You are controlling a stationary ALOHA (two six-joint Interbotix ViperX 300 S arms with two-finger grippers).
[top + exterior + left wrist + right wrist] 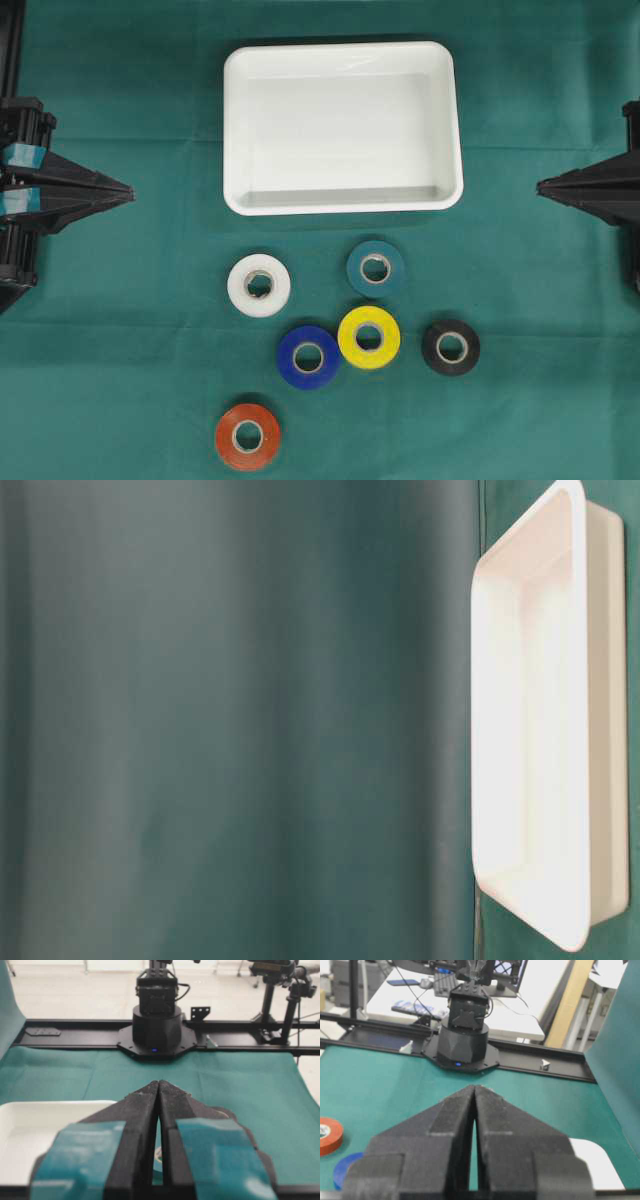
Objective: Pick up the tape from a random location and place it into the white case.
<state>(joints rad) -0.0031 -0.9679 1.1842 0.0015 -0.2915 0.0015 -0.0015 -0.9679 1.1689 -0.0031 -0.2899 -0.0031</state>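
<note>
The white case [238, 130] lies at the back middle of the green cloth, with nothing in it. It also shows in the table-level view as the white case [520, 730], in the left wrist view as the white case [30, 1130], and in the right wrist view as the white case [597, 1160]. Several tape rolls lie in front of it: white tape [275, 296], teal tape [392, 277], blue tape [292, 366], yellow tape [385, 350], black tape [436, 359], orange tape [228, 447]. My left gripper [130, 191] is shut at the left edge, holding nothing. My right gripper [540, 184] is shut at the right edge, holding nothing.
Green cloth covers the whole table. In the left wrist view the opposite arm's base [156, 1025] stands at the cloth's far edge; in the right wrist view the other base [461, 1040] does likewise. Orange tape [327, 1135] and blue tape [345, 1167] lie at the left there.
</note>
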